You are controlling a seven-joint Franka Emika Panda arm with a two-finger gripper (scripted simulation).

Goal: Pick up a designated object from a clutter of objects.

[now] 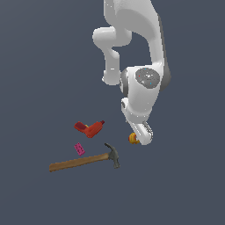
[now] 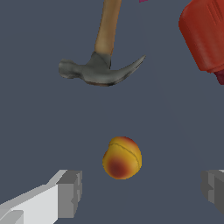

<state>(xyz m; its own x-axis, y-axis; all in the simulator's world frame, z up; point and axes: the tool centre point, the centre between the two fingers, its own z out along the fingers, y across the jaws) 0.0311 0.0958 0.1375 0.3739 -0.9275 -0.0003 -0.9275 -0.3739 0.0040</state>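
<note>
The designated object, a small orange-yellow peach with red patches (image 2: 122,158), lies on the dark floor; in the exterior view the peach (image 1: 133,139) peeks out beside the white hand. My gripper (image 2: 140,190) is open, one grey finger (image 2: 70,194) on each side of the peach and apart from it. In the exterior view the gripper (image 1: 143,139) hangs low over the peach. The clutter of objects lies nearby: a wooden-handled hammer (image 1: 83,161) with dark head (image 2: 98,71), a red drill (image 1: 89,128) and a small pink card (image 1: 79,149).
The red drill body (image 2: 204,35) sits at the top-right edge of the wrist view, to the right of the hammer head. The white arm (image 1: 140,66) rises above the peach. All things rest on a dark grey floor (image 1: 176,189).
</note>
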